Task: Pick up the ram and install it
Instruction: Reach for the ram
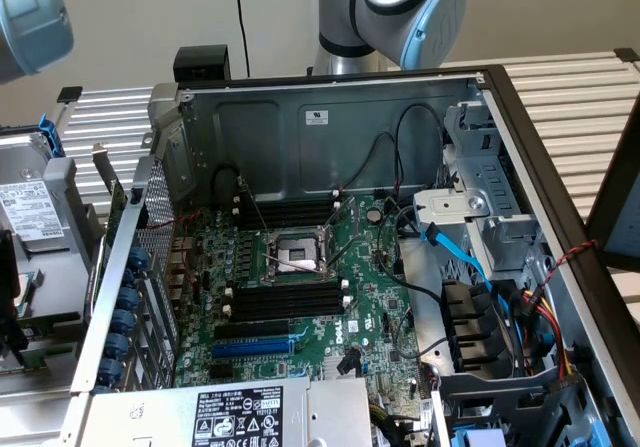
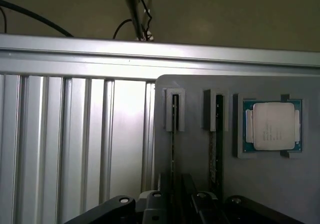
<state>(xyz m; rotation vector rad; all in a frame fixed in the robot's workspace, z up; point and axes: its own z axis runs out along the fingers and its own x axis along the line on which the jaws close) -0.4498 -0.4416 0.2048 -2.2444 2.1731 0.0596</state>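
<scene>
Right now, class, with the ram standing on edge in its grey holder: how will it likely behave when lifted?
The ram is a thin flat board, so probably stiff and light. Standing on its narrow edge in the grey holder, it would likely tip once out of its slot.

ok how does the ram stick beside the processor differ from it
The ram stick is long, thin and stands on edge; the processor is square and lies flat. The stick looks dark; the processor has a silver lid. Both sit in the grey tray.
</scene>
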